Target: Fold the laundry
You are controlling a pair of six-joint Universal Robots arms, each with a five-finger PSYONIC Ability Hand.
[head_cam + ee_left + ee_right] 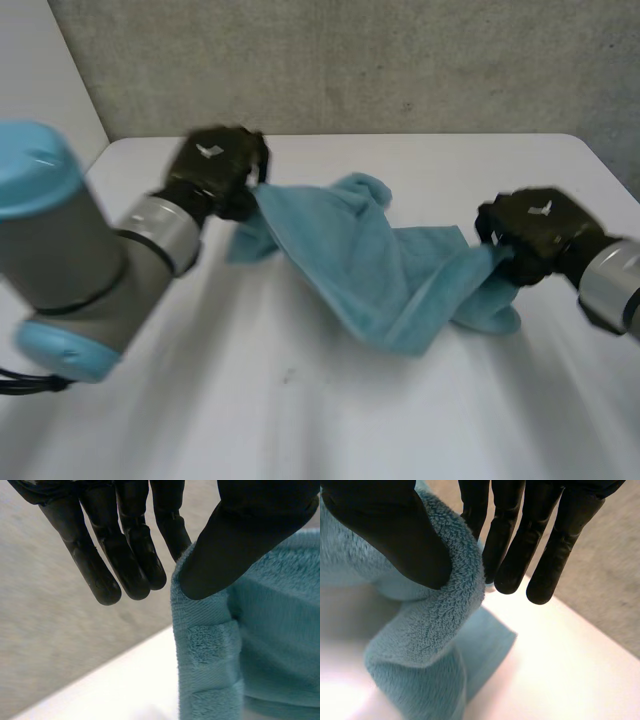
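Observation:
A light-blue towel (370,255) hangs stretched between my two hands above the white table (300,400), its middle sagging onto the tabletop. My left hand (215,170) pinches one hemmed corner of the towel (210,645) between the thumb (235,545) and a finger (172,522). My right hand (535,235) pinches the opposite end, where the towel (435,645) bunches between its thumb (395,535) and fingers (507,540). Both hands are raised off the table.
A grey wall (400,60) runs behind the table's far edge. Bare tabletop lies in front of the towel and beside each hand.

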